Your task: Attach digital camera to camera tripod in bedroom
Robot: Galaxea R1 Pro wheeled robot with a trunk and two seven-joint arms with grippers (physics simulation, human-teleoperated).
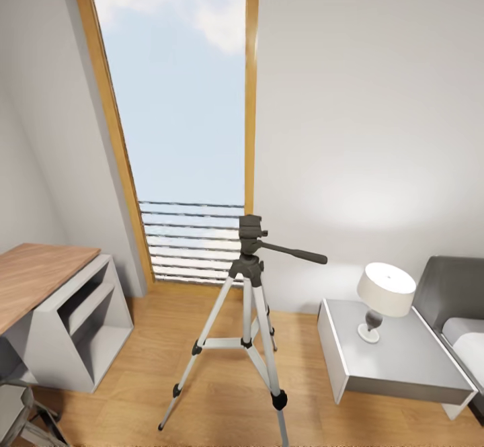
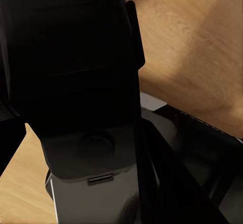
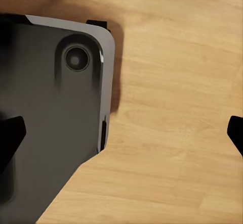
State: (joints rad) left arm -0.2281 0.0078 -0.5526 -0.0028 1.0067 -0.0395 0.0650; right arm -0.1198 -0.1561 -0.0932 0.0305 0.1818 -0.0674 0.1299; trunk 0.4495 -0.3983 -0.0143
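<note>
Three pale legs held the camera tripod (image 1: 248, 312) upright on the wood floor (image 1: 215, 393), before the tall window (image 1: 185, 117). A black digital camera (image 2: 71, 67) was gripped by the left gripper (image 2: 76, 113). The right gripper's (image 3: 121, 133) fingertips (image 3: 10, 133) stood wide apart, holding nothing.

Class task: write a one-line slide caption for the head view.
Camera tripod stands before the window, between desk and lamp-topped nightstand.
</note>
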